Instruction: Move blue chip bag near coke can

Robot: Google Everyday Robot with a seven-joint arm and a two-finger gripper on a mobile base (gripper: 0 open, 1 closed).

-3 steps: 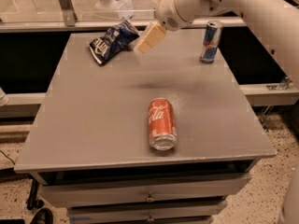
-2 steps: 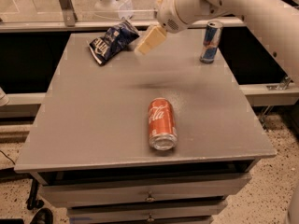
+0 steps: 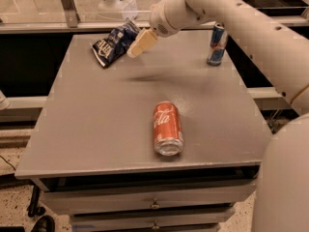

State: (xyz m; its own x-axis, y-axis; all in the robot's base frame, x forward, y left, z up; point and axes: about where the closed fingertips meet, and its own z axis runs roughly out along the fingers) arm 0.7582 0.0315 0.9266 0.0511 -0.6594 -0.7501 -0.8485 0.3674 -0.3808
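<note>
view: camera view, the only one, looking down at the table (image 3: 96, 124) from its front edge
gripper (image 3: 139, 43): tan tip, over the far-left part of the table, just beside the right end of the blue chip bag (image 3: 112, 45)
gripper state: can't tell if it is apart or together, it reads as one tan block from this angle
gripper contact: its tip overlaps the bag's right edge in this view; can't tell if it is touching or only in front of it
gripper load: nothing visibly lifted, the bag lies on the tabletop
shadow (image 3: 149, 77): soft dark smear on the table, nearer the front than the gripper
arm (image 3: 241, 23): white, enters from the right edge, runs up and left across the far side of the table, wrist angled down-left toward the bag
robot body (image 3: 285, 187): white curved shell filling the bottom-right corner
blue chip bag: crumpled, dark navy with white lettering, near the far-left corner, long side slanted
coke can (image 3: 167, 127): orange-red, on its side, front-centre of the table, silver end facing the front edge
bag vs coke can: well apart, bare tabletop between them
blue-and-silver can (image 3: 217, 44): upright, far-right side, partly behind the arm
drawers (image 3: 154, 204): grey fronts with small pulls under the tabletop
</note>
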